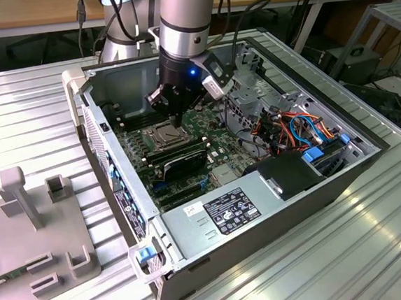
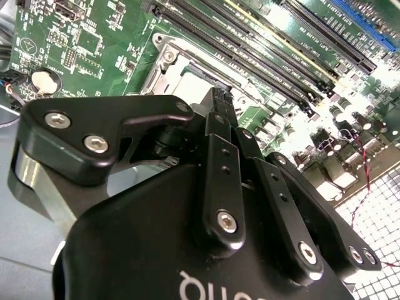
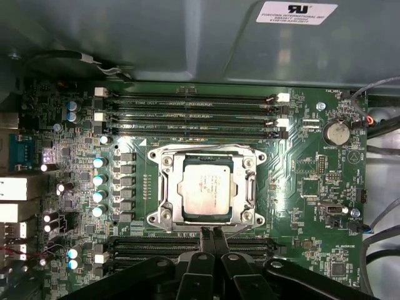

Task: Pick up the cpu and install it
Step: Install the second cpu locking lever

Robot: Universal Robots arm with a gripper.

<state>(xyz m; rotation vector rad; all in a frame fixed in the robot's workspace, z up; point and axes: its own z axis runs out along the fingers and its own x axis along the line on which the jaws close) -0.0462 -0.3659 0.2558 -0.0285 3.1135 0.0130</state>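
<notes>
The cpu (image 3: 206,186) is a small square chip with a dull grey metal top. It lies flat inside the metal-framed socket (image 3: 165,187) on the green motherboard (image 3: 312,175). In the exterior view my gripper (image 1: 175,118) hangs inside the open computer case, just above the socket (image 1: 162,133). In the first wrist view the gripper (image 3: 211,232) sits just off one edge of the socket. Its black fingers are pressed together with nothing between them. The second wrist view shows the shut fingers (image 2: 220,106) over the socket frame (image 2: 167,57).
Long black memory slots (image 3: 187,115) run along both sides of the socket. Metal drive-bay parts and coloured cables (image 1: 290,128) fill the case toward the exterior view's right. A grey fixture block (image 1: 35,227) stands on the table at its left.
</notes>
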